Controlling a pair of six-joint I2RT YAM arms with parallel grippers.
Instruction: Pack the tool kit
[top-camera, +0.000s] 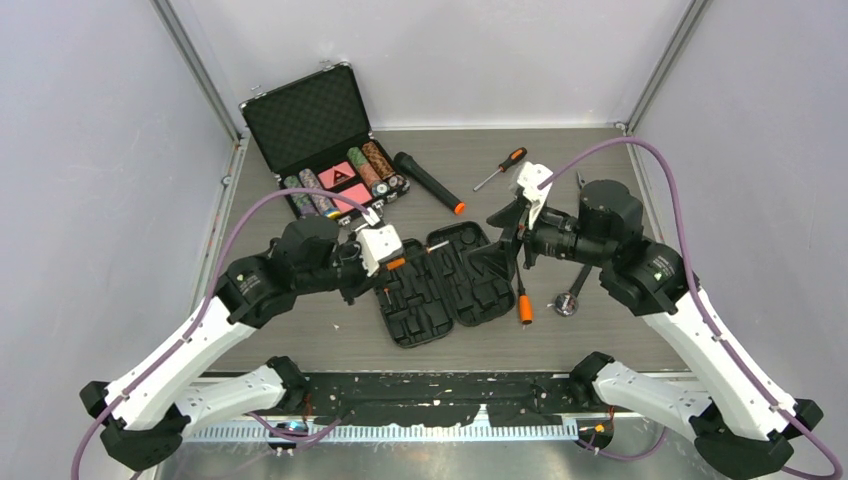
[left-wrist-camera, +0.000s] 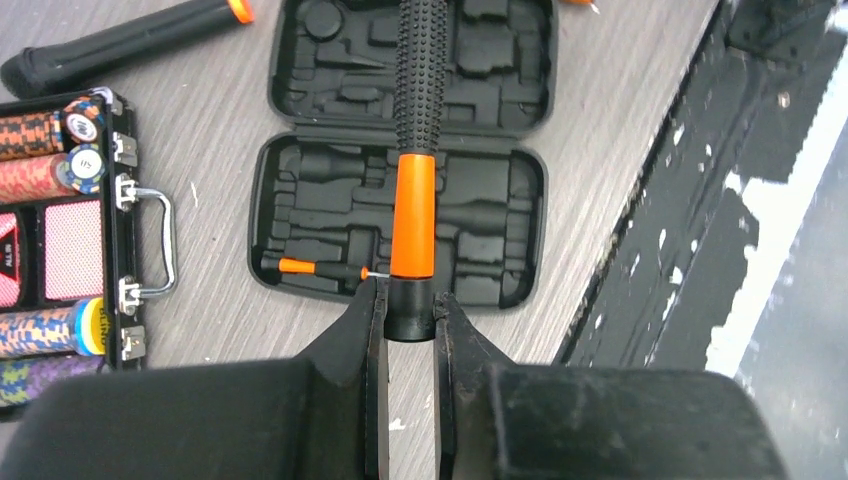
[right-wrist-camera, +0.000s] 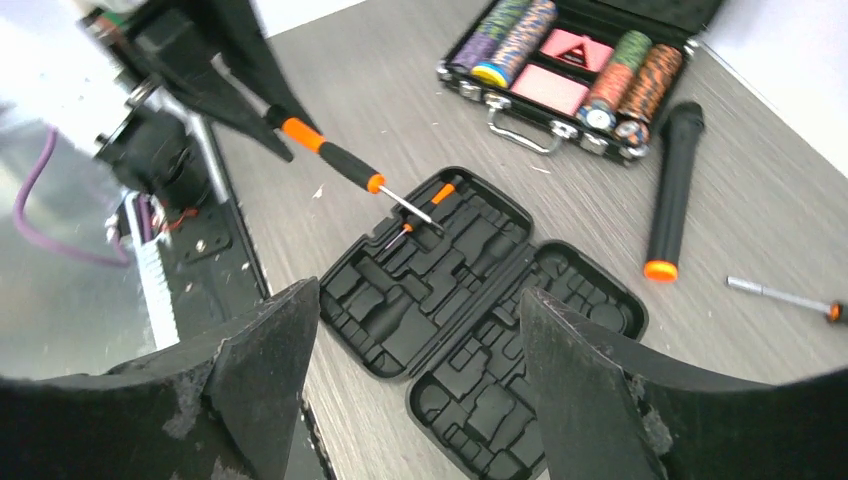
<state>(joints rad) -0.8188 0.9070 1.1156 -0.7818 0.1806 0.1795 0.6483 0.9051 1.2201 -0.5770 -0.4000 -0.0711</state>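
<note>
Now, near-centre: the case (top-camera: 420, 320) lies open and flat, nearly all slots bare. One small screwdriver (left-wrist-camera: 305, 267) sits in a slot of the left half.

Left gripper (left-wrist-camera: 410, 330): fingers clamped on the butt cap of a big screwdriver (left-wrist-camera: 414, 215). It is held above the far-left part of the case with the shaft pointing right and the tip reaching toward the right half. Not yet seated.

Right gripper (right-wrist-camera: 418, 292): fingers spread wide with nothing between them, hovering at the right edge of the case. Below it a loose screwdriver (top-camera: 523, 300) lies just right of the case. Beside that is a round-headed metal tool (top-camera: 567, 300), kind unclear.

Farther: a third screwdriver (top-camera: 500, 168), well apart from the case. Far left: a flashlight (top-camera: 428, 182) and a chip case (top-camera: 320, 140), not kit.

Risks, as judged:
- The grip is at the very end of the handle, leaving a long overhang. Any tip contact could lever the tool round in the fingers.
- The handle end is roughly above the seated small screwdriver. Lowering could knock it out or wedge on it.
- If lowered off-line, the handle would ride on the moulded ribs and sit proud, so the lid would not shut later.
- The case is loose on the table, and a sideways shove would slide it into the loose tools at right.
- Both arms crowd the case, so they could clash.
- The flashlight shares the kit's colours and could be picked by mistake.
</note>
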